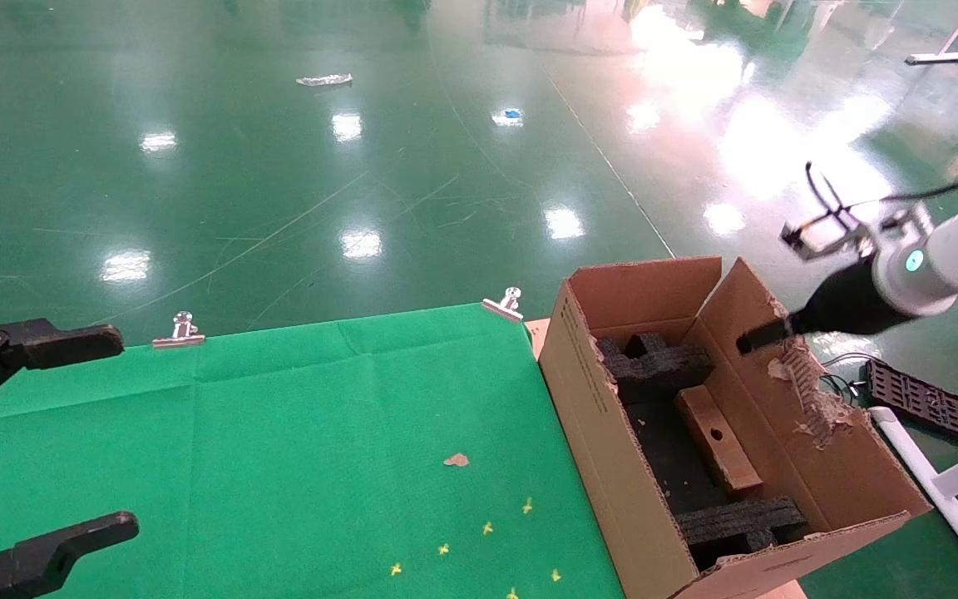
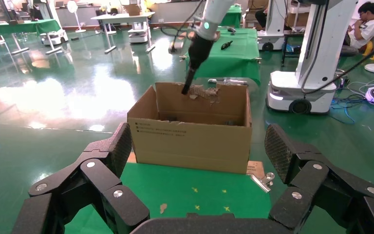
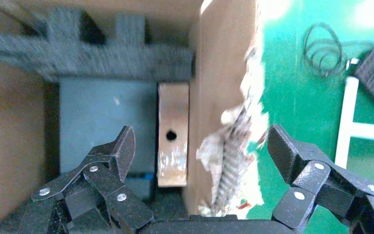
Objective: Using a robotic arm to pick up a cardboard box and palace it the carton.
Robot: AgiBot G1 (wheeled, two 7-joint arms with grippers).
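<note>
The carton (image 1: 604, 416) stands open at the right end of the green table, with black foam inserts (image 1: 666, 362) inside. The cardboard box (image 1: 716, 437), hole upward, lies on the carton's floor between the foam pieces, against the inner wall; it also shows in the right wrist view (image 3: 173, 131). The robotic arm (image 1: 928, 262) reaches in from the right. My right gripper (image 1: 770, 335) (image 3: 202, 146) is open and empty above the carton, straddling the torn flap (image 3: 233, 146). My left gripper (image 1: 117, 433) (image 2: 198, 141) is open and empty at the table's left edge, facing the carton (image 2: 190, 122).
Green cloth (image 1: 279, 433) is held by metal clips (image 1: 184, 330) (image 1: 506, 304). Small yellow marks (image 1: 487, 527) and a cardboard scrap (image 1: 456, 459) lie on it. A black tray (image 1: 924, 399) and white pipe (image 1: 936, 491) are on the floor beyond the carton. Another robot base (image 2: 302, 92) stands behind.
</note>
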